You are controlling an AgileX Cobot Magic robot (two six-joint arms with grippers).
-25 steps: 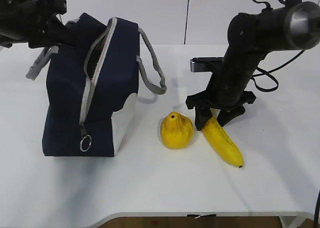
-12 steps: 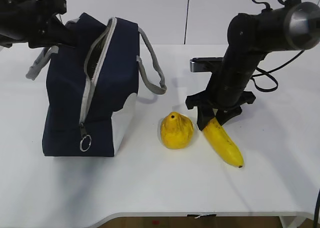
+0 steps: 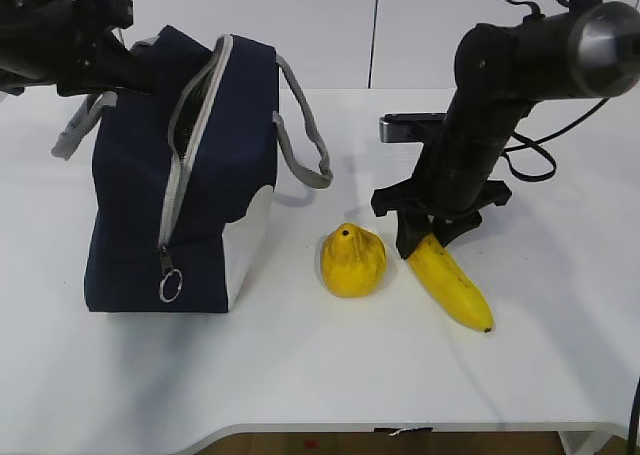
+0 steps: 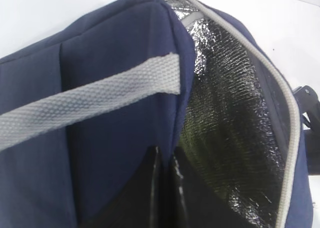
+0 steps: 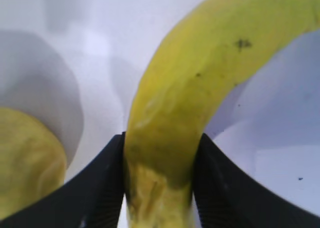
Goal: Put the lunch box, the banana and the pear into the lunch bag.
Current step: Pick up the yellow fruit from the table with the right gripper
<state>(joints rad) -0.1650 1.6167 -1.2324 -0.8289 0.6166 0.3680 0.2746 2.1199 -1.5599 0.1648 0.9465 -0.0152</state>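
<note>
On the white table (image 3: pixel 300 395), our right gripper (image 3: pixel 432 233) has its jaws pressed against both sides of the banana (image 3: pixel 450 285) near its far end beside the pear (image 3: pixel 352 260), an end-heavy grip that could let the fruit swing or slip on the way to the lunch bag (image 3: pixel 190 175), whose flap our left gripper, jaws clenched, pinches open.

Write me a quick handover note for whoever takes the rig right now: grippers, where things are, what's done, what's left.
Left gripper: at the upper edge of the bag, shut; the wrist view shows a bag wall pinched, foil-lined mouth open.
Right gripper: both pads against the banana, which lies on the table.
Pear: on the table between bag and banana.
Lunch box: not in view; I cannot tell whether it is in the bag.
Left: banana and pear into the bag.
</note>
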